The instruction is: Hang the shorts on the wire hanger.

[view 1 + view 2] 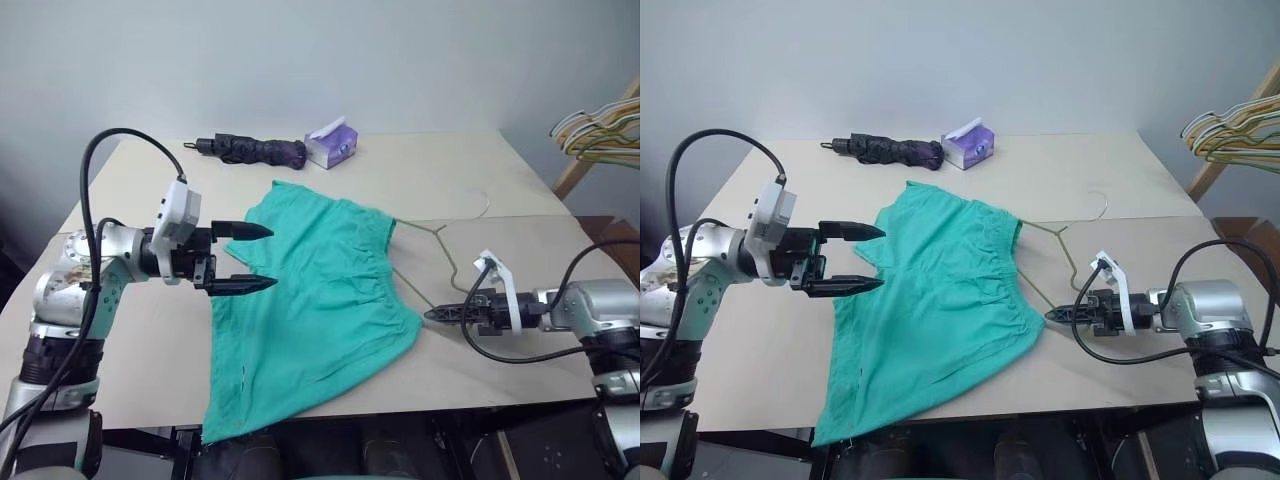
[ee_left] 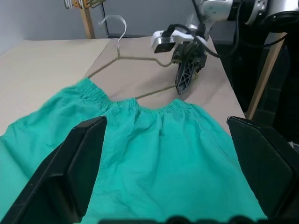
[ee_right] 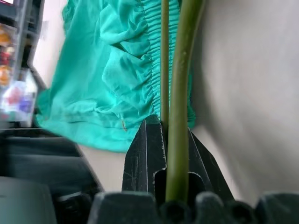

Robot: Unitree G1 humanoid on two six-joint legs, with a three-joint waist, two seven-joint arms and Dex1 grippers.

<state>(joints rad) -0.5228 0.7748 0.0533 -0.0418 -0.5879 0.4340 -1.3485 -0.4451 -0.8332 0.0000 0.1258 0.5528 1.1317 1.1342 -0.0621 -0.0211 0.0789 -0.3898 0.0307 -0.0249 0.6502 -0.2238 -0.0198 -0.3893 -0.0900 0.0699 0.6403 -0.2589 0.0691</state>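
Teal shorts (image 1: 320,300) flat, crumpled, gathered waistband; right hand (image 1: 432,314) clamps wire hanger (image 1: 440,250); left hand (image 1: 262,258) wide.

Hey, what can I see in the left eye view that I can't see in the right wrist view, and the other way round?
Left eye view: the open left gripper hovering over the shorts, plus the folded umbrella, the tissue pack and the bunched hangers.

Right wrist view: up close, the right gripper shut on the wire hanger, the wire running between its fingers.

Both: the shorts on the table and the wire hanger reaching under their waistband.
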